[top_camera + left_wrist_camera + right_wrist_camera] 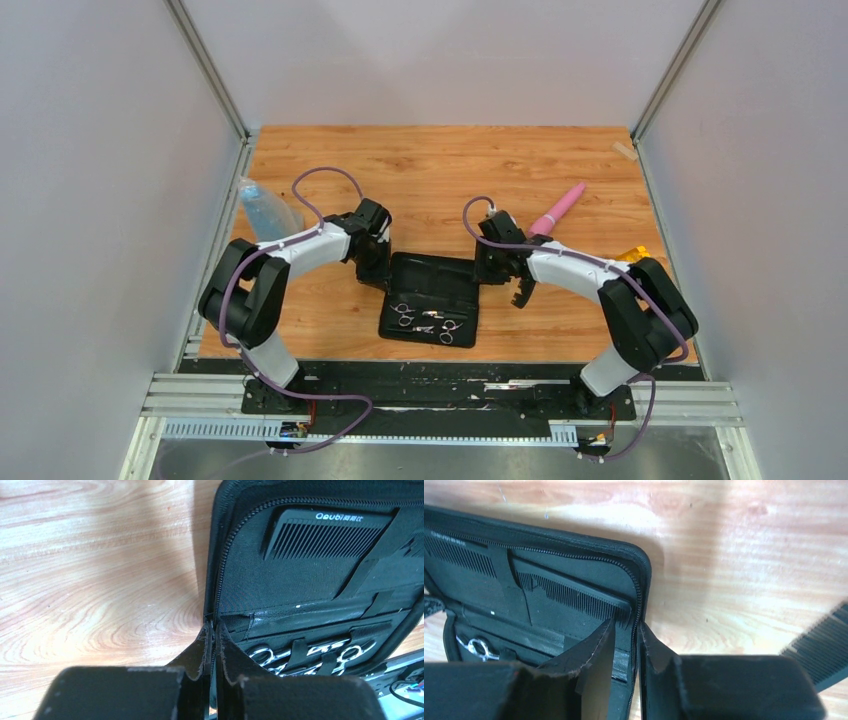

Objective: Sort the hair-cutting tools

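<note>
L gripper (212, 632) clenched on one side rim & R gripper (626, 630) still part open at the other side rim of the open zip case (214, 570); prob. best to lift both evenly so the scissors (403, 314) stay strapped.

The tabletop (440, 170) is orange-brown wood grain with darker swirls. The case (440, 275) is black fabric. Its scissors (403, 314) are shiny silver and its comb (325, 535) is black with white lettering. Towards the right edge, the tapered tool (557, 210) is pink. By the left edge, the bottle (262, 210) is translucent blue. The cables (325, 172) are purple.
</note>
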Controlling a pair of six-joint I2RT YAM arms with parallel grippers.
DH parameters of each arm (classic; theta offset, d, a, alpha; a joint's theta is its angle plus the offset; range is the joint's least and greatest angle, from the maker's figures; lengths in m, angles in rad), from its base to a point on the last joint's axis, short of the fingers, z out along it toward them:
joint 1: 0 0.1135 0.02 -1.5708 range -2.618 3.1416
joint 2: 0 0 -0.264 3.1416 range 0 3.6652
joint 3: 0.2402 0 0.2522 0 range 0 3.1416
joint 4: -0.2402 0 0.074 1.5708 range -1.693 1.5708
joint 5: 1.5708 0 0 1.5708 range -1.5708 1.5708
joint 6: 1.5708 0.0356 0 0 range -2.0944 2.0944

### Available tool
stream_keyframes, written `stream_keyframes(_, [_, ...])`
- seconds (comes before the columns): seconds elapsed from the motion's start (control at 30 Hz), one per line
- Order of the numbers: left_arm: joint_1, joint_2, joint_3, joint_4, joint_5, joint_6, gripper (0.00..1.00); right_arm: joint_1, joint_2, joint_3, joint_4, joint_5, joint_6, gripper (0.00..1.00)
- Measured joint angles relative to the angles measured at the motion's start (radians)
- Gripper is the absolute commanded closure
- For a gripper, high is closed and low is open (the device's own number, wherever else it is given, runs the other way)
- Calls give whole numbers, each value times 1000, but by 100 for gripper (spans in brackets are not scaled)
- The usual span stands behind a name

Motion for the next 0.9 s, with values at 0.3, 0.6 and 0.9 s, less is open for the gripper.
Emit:
stream_keyframes(0.3, [-2,-17,-13,-15,-11,11,100,2,55,63,21,64,-43,64])
stream_keyframes(0.6, [-3,-19,-14,-14,-14,10,100,27,-61,79,-48,22,-100,65])
stream_keyframes(0.9, [-3,-23,-14,-18,-20,10,98,31,-124,54,-92,45,-68,59])
